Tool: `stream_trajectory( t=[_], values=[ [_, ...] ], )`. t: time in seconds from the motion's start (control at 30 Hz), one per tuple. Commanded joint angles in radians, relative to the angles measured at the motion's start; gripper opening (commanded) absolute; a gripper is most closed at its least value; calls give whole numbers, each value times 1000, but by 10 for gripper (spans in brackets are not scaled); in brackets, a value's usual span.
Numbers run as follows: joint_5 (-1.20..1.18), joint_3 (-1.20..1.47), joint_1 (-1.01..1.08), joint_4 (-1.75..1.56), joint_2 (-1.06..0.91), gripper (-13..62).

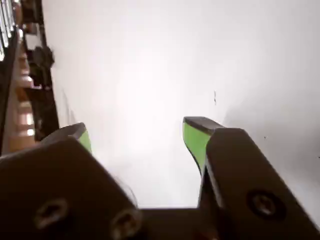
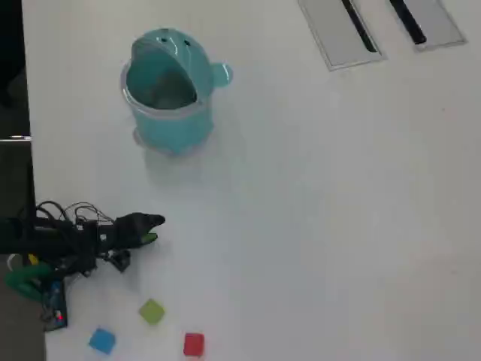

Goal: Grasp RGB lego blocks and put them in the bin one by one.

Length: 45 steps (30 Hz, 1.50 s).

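- Your gripper (image 1: 137, 135): wrist view shows jaws part open, green pads (image 1: 195, 140) facing a clear gap w/ nothing but bare white surface (image 1: 150, 65) between. Nothing held.
- Overhead view: gripper (image 2: 152, 228) sits at left side of the surface (image 2: 338, 210), tip pointing right, arm body and wires trailing off the left edge.
- Bin (image 2: 167, 94): teal, upper left of overhead view, standing upright, domed lid flipped back, mouth open. Can't tell if anything's inside, interior too dim.
- Bin is well apart from gripper, up-frame of it.
- Yellowish-green block (image 2: 152, 311): on surface below gripper, nearest of the three.
- Blue block (image 2: 102, 341): lower left, near bottom edge of frame.
- Red block (image 2: 194, 344): lower, right of the green one, near bottom edge.
- All 3 blocks apart from each other, none touching, all outside the bin.
- Two grey recessed panels (image 2: 342, 34) w/ dark slots at top right, far from everything else.
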<state>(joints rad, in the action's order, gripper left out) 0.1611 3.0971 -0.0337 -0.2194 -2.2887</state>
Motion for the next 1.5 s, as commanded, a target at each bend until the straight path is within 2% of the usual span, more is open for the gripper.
stream_trajectory(
  t=[0.0, 1.47],
  values=[
    [-20, 74, 0, -6, -57, 345],
    [26, 74, -17, -26, -58, 340]
  ],
)
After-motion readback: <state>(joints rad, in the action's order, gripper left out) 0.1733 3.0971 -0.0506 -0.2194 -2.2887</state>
